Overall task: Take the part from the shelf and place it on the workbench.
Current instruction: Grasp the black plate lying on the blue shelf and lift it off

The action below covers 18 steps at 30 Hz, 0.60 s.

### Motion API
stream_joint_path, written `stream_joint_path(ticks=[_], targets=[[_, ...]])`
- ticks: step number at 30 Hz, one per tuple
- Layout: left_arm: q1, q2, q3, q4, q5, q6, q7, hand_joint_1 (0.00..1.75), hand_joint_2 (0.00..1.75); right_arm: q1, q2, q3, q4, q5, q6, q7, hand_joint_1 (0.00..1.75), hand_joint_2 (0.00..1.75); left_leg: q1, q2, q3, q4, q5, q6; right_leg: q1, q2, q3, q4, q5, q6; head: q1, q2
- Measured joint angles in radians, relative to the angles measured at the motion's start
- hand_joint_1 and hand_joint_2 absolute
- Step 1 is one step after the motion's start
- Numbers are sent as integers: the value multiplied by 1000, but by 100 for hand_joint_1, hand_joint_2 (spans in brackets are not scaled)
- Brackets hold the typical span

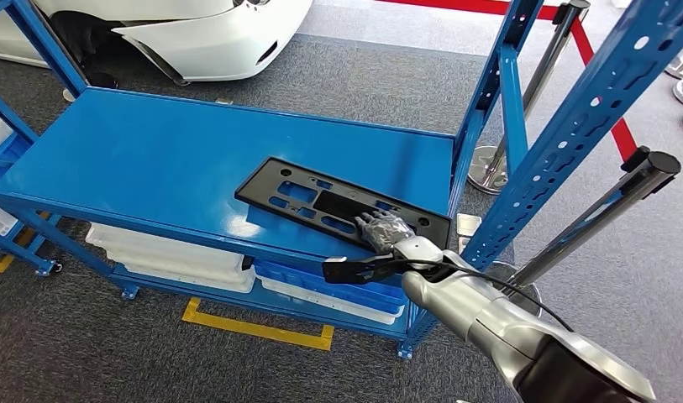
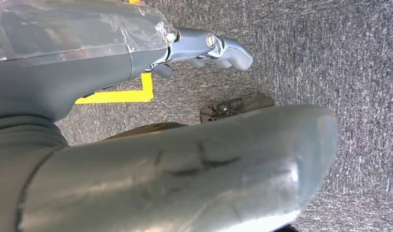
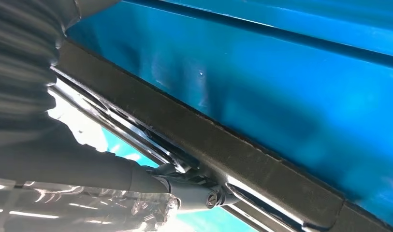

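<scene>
At the near right end of the flat black plastic part (image 1: 342,204), your right hand (image 1: 385,230) has its fingers laid over the top face by the front edge; the right wrist view shows the fingers reaching onto the panel at its openings, with no clear pinch, and you cannot tell how firm any hold is. An over-and-under hold at an edge would suit a thin, wide piece lying flat. Your part lies on the blue metal shelf (image 1: 153,159), near its front right corner, close to the upright blue post (image 1: 573,134) you must clear when lifting. Your left hand (image 2: 209,48) hangs over the grey carpet (image 2: 339,58), fingers loosely curled and holding nothing. The workbench placement is not yet begun.
</scene>
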Motion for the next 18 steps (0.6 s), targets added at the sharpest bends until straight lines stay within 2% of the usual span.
stream_joint_path(ticks=[2,3,6,7,18], targets=[[0,0,0,0,0,0,-3,0,0,1,-3,5,7,15,5,5,2,175,0,0,0,0,0,0,0,0,0,0,0,0,0,0],[0,0,0,0,-1,0,-5,0,0,1,-4,9,10,23,6,6,16,175,0,0,0,0,0,0,0,0,0,0,0,0,0,0],[0,0,0,0,-5,0,-10,0,0,4,-9,15,18,36,3,8,145,175,0,0,1,0,0,0,0,0,1,0,0,0,0,0],[0,0,0,0,-7,0,-12,0,0,6,-10,15,20,38,0,8,175,175,0,0,2,0,0,0,0,0,2,0,0,0,0,0],[0,0,0,0,-9,1,-23,0,0,8,-11,21,29,86,-51,-8,175,175,0,-1,2,0,4,2,-1,-3,4,0,3,1,0,0]])
